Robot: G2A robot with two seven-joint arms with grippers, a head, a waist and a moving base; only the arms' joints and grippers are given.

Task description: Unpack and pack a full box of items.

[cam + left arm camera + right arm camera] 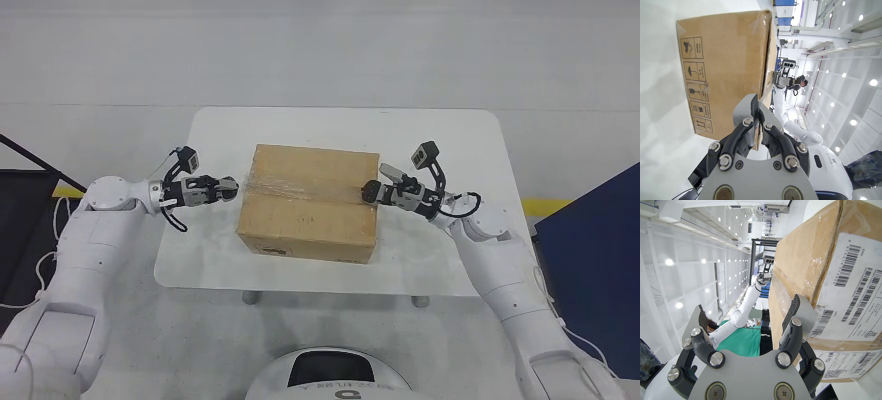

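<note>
Resting near the middle of the white table (450, 140), the closed cardboard box (308, 200) is seen with clear tape (300, 188) run along its top seam. The left gripper (232, 186) is held at the box end facing the table's left edge, jaws drawn together at the top rim; whether tape is pinched cannot be told. The right gripper (368, 190) is placed at the opposite end, jaws spread apart, one pad (791, 311) laid against the upper edge beside the printed labels (857, 291).

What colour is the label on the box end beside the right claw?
White with black barcodes; the label on the box shows best in the right wrist view.
</note>
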